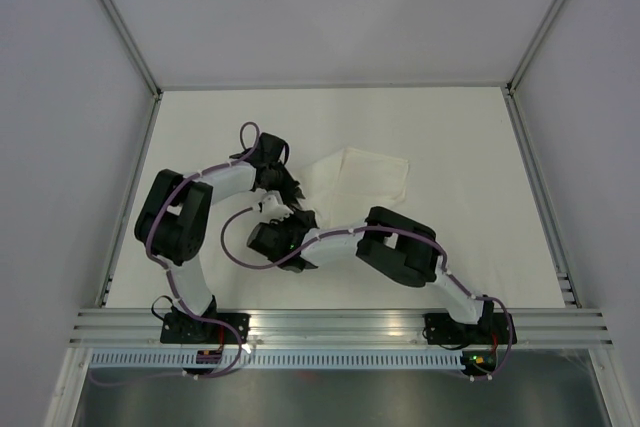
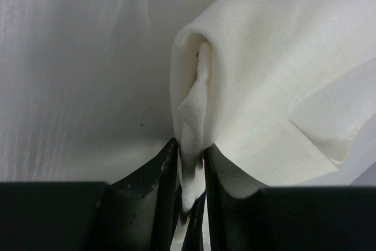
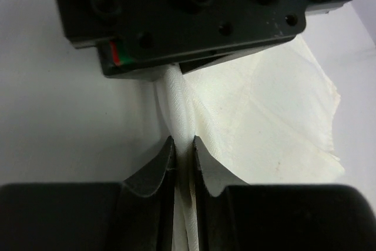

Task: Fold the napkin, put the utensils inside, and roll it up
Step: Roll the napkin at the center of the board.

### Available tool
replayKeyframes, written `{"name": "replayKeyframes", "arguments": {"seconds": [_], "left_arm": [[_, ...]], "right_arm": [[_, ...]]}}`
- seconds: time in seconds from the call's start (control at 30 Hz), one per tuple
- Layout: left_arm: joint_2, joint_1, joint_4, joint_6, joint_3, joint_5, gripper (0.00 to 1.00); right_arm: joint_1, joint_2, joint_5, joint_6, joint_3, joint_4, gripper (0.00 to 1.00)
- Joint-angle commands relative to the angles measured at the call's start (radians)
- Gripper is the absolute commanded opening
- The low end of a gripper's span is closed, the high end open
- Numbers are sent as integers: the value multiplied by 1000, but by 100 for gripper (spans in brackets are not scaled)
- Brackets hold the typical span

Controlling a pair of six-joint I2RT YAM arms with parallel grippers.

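Right gripper pinching the napkin (image 1: 360,177), both jaws nearly touching.

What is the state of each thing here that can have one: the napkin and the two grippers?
napkin: loosely folded over, not rolled, one bunched edge pinched by the right gripper, the left letting go.
left gripper: opening, the napkin still between its fingers.
right gripper: shut on the napkin.

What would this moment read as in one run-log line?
phase: folding | left gripper: opening around napkin edge | right gripper: shut on napkin, close beside left | utensils: not in view
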Motion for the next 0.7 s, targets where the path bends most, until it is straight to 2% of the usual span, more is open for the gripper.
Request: {"name": "replayKeyframes", "arguments": {"seconds": [0.0,0.17,0.3,0.67], "left_arm": [[-45,29,-24,33,4,16,31],[-74,59,-13,42,45,30,40],[-95,83,-11,44,85,41,44],[-167,167,-10,39,109,35,45]], "right_arm": [[-32,-48,-169,87,-45,1,6],[-69,-113,-302,113,-76,2,6],[-121,-167,-448,145,-116,16,6],[-312,-305,-1024,248,-282,167,6]]}}
